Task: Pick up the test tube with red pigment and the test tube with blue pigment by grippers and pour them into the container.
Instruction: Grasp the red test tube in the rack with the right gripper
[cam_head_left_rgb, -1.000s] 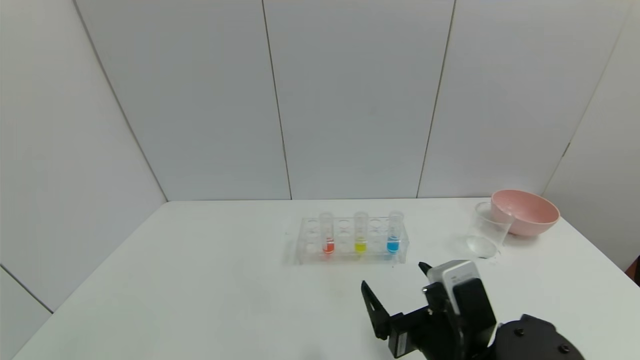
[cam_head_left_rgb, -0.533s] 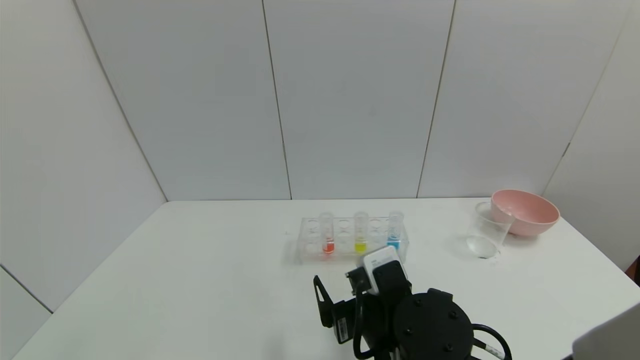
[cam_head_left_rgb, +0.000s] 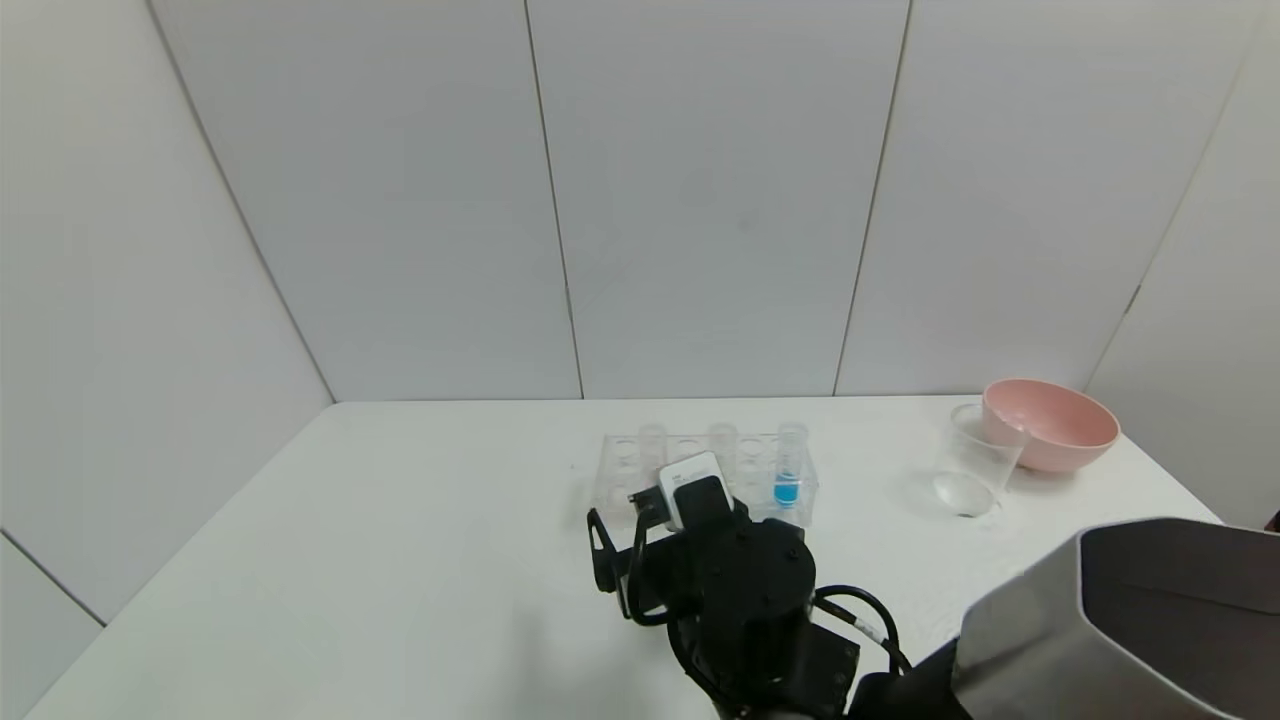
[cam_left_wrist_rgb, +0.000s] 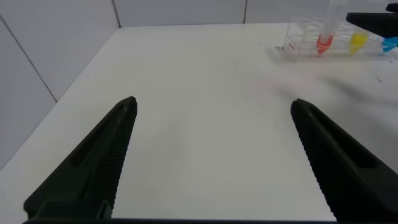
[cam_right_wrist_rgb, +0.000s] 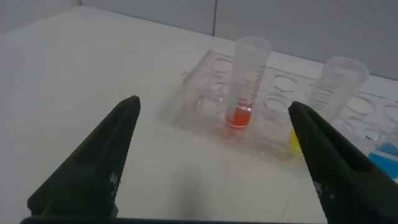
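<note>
clear ribbed red tube (cam_right_wrist_rgb: 247, 84) | black right tool (cam_right_wrist_rgb: 214, 149) agape

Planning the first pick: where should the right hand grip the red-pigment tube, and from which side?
Grip the red tube on its bare upper wall above the rack, coming level from the robot's side: it stands upright, and the open right hand already frames it.

The right arm reaches forward over the middle of the tabletop, its wrist bent so the right gripper (cam_right_wrist_rgb: 211, 155) points toward the far edge, jaws spread wide with nothing between them. The left gripper (cam_left_wrist_rgb: 211, 155) hangs over the tabletop's left part, its fingers (cam_left_wrist_rgb: 93, 168) also spread wide and bare.
</note>
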